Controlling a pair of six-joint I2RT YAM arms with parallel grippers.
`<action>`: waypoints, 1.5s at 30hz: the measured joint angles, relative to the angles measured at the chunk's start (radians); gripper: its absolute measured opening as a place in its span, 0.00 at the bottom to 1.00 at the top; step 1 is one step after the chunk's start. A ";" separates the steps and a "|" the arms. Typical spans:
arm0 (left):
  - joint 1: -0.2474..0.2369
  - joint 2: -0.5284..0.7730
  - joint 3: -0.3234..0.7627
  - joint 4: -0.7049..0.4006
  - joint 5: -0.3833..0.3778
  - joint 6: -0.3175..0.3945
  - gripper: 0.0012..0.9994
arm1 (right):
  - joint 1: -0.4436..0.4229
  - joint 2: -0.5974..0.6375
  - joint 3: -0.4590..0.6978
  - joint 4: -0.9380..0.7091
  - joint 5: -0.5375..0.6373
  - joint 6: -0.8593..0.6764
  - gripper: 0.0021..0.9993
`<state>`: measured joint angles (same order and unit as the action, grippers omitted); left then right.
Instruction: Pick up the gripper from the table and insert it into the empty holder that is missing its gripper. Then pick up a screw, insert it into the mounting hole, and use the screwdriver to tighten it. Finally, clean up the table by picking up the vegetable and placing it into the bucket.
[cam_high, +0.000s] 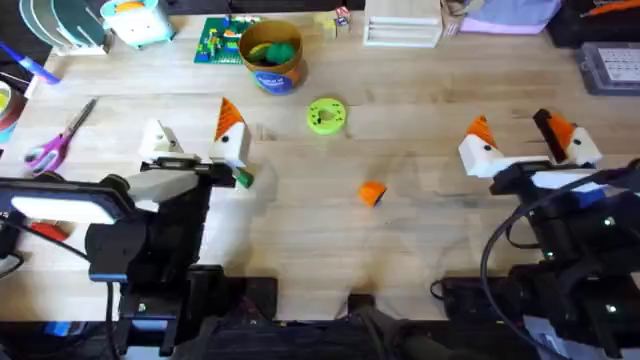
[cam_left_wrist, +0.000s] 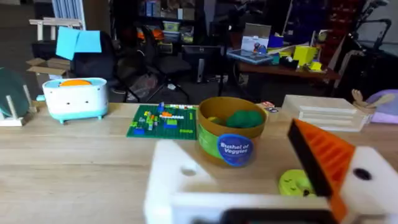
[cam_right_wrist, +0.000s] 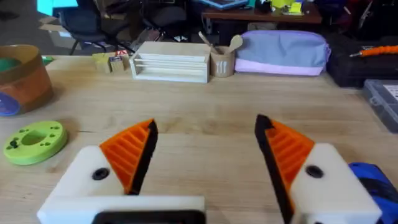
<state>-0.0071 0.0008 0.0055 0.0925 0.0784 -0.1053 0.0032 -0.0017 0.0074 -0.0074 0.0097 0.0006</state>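
Black arms, white-and-orange pincer (cam_right_wrist: 202, 165) fingers

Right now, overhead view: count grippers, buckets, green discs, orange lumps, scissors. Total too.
grippers: 2 (left gripper, right gripper)
bucket: 1
disc: 1
lump: 1
scissors: 1
Total: 6

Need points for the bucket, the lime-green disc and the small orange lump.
bucket (cam_high: 273, 62), overhead view, on its yellow-orange side wall.
lime-green disc (cam_high: 326, 116), overhead view, on its top face.
small orange lump (cam_high: 372, 193), overhead view, on its middle.
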 joint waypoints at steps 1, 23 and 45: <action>0.000 0.000 0.000 0.000 0.000 0.000 0.48 | 0.000 0.000 0.000 0.000 0.000 0.000 0.99; 0.000 0.000 0.000 0.000 -0.001 0.002 0.99 | 0.000 0.000 0.000 0.000 0.000 0.000 0.99; -0.018 0.000 0.000 -0.159 0.119 0.002 0.99 | 0.000 0.000 0.000 0.000 0.000 0.000 0.99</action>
<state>-0.0251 0.0010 0.0059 -0.0660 0.1974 -0.1032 0.0032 -0.0017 0.0074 -0.0074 0.0097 0.0006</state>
